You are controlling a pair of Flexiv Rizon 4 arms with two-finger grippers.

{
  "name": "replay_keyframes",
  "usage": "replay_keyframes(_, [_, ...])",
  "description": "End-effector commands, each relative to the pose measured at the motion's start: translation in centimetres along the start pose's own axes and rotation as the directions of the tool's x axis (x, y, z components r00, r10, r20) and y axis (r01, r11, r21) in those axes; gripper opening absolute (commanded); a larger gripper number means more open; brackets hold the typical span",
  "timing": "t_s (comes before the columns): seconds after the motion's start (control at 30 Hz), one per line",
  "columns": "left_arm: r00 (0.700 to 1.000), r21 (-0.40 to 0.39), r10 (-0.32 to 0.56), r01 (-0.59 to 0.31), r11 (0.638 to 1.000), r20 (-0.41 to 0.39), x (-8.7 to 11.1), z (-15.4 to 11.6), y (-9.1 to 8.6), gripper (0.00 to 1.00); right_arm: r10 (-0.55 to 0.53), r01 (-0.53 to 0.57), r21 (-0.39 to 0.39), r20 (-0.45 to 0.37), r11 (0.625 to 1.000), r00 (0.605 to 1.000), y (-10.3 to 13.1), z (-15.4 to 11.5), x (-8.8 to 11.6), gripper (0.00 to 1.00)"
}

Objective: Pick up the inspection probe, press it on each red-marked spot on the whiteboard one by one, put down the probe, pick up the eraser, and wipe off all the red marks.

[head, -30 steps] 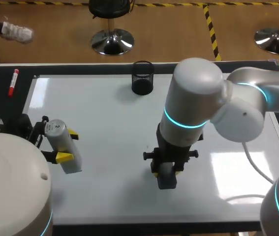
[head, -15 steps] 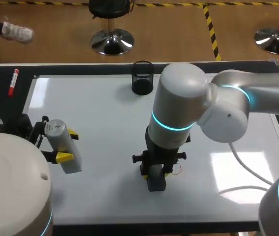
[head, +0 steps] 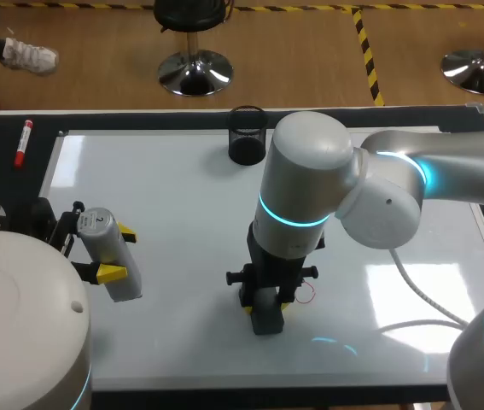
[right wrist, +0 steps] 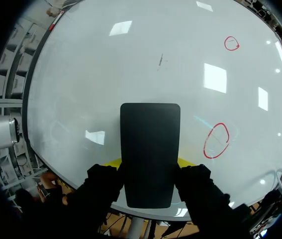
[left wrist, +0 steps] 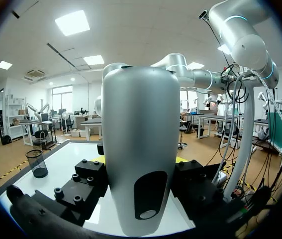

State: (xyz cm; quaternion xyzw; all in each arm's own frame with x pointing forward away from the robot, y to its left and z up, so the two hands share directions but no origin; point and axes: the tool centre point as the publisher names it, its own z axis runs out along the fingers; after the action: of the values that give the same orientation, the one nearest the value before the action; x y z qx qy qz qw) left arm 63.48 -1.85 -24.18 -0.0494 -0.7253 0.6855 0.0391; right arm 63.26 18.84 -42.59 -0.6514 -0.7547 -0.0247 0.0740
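Observation:
My left gripper (head: pixel 118 254) is at the whiteboard's (head: pixel 165 196) left edge, shut on the silver probe (head: pixel 111 256), which it holds above the board. In the left wrist view the probe (left wrist: pixel 141 149) stands between the fingers and hides most of what lies ahead. At the front middle of the board my right gripper (head: pixel 265 306) is shut on the black eraser (head: pixel 267 320). A red circle (head: pixel 307 292) lies just right of it. In the right wrist view the eraser (right wrist: pixel 149 149) rests on or just above the board, one red mark (right wrist: pixel 216 140) close beside it and another (right wrist: pixel 231 43) farther ahead.
A black mesh cup (head: pixel 247 135) stands at the board's far edge, middle. A red marker (head: pixel 23 141) lies on the dark table beyond the board's far left corner. A faint dark smudge (right wrist: pixel 161 60) shows on the board ahead of the eraser.
The right arm has carried the eraser leftward along the front of the board, uncovering a red circle on its right side. The left arm and the probe have stayed put.

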Motion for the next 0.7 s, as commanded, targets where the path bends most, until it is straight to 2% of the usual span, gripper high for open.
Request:
replay_keyframes(0.03, [1.000,0.000,0.003,-0.003,1.000,0.003,0.1,0.1,-0.1,0.00,0.008,-0.008,-0.001,-0.001,1.000,1.000,0.1,1.2,-1.5,0.00])
replay_keyframes(0.7, [1.000,0.000,0.003,-0.003,1.000,0.003,0.1,0.1,-0.1,0.00,0.135,-0.136,0.006,0.024,0.991,0.990,0.7,1.5,-8.7,0.00])
